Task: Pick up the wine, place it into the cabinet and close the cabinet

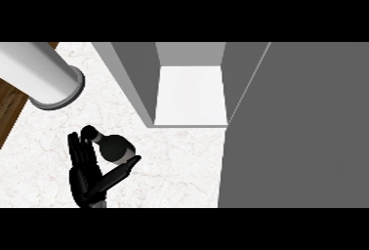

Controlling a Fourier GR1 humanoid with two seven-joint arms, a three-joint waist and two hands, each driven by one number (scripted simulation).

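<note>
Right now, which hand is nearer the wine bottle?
Left. The left hand is at the wine bottle, fingers and thumb on either side of it. The right hand is not in view.

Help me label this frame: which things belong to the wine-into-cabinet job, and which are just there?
Job: wine bottle; left hand, fingers straight beside the bottle; cabinet, its door open.
Just there: white cylinder; counter.

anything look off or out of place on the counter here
Nothing stands out. The wine bottle stands upright on the marble counter, unspilled, with the left hand open beside it. The cabinet is open with a bare shelf, its door swung wide, as the task needs.
</note>
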